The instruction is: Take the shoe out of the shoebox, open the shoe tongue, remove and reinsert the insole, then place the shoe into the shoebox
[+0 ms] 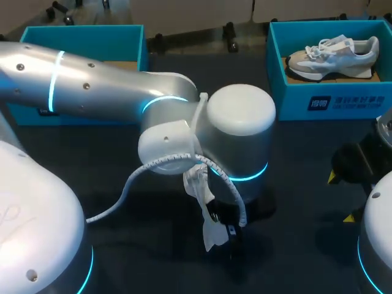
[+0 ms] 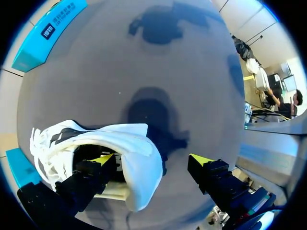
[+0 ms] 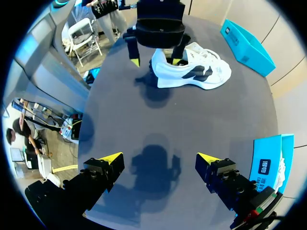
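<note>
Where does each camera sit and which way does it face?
Head view: fixed above and behind, facing down on the table; left arm comes in from the left, right hand at the right edge.
Left wrist view: on the left wrist, facing down along the open left hand; one finger inside the white shoe.
Right wrist view: on the right wrist, facing across the table over its open hand.
Shared: both wrist views show the white shoe.
</note>
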Robot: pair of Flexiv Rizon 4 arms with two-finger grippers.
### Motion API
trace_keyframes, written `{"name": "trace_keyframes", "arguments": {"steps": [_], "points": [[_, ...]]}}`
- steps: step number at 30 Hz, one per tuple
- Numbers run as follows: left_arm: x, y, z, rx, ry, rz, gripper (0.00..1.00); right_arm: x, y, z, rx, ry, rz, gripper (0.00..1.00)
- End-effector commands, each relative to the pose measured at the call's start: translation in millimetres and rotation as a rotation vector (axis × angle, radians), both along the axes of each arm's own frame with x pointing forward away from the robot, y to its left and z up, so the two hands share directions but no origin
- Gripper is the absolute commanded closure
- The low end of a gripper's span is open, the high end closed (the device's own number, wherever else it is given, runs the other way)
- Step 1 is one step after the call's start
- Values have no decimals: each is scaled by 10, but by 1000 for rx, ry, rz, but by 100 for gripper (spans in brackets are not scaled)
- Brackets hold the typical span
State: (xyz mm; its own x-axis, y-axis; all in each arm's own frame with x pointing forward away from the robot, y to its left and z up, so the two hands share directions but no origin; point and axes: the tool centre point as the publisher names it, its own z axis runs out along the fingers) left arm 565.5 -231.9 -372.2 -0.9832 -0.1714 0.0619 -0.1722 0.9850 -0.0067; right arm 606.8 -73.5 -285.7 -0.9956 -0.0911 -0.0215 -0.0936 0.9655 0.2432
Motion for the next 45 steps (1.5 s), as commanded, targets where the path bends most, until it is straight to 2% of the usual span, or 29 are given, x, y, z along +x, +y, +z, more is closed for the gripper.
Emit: {"name": "trace_keyframes", "arguments": {"steps": [1,3,11,13,16,25,28,29,36,45], "points": [[-9,-28,-113,8,-1,-2,8,-22,-6,-2,0,-4,-1,0],[-22,-19,-121,10,-3,-6,12,-22,-6,-2,0,-4,-1,0],[-67,-13,-184,20,-39,-16,11,-22,-6,-2,0,-4,-1,0],[-62,-17,-194,22,-44,-11,16,-22,-6,-2,0,-4,-1,0],[-66,-12,-201,24,-52,-14,37,-22,-6,-2,0,-4,-1,0],[-51,-9,-232,34,-66,-5,60,-22,-6,-2,0,-4,-1,0],[-28,-12,-246,40,-62,1,84,-22,-6,-2,0,-4,-1,0],[-21,-13,-249,41,-59,2,100,-22,-6,-2,0,-4,-1,0],[35,-25,-261,47,-45,5,100,-22,-6,-2,0,-4,-1,0],[380,7,110,44,-1,-32,100,-22,-6,-2,0,-4,-1,0]]}}
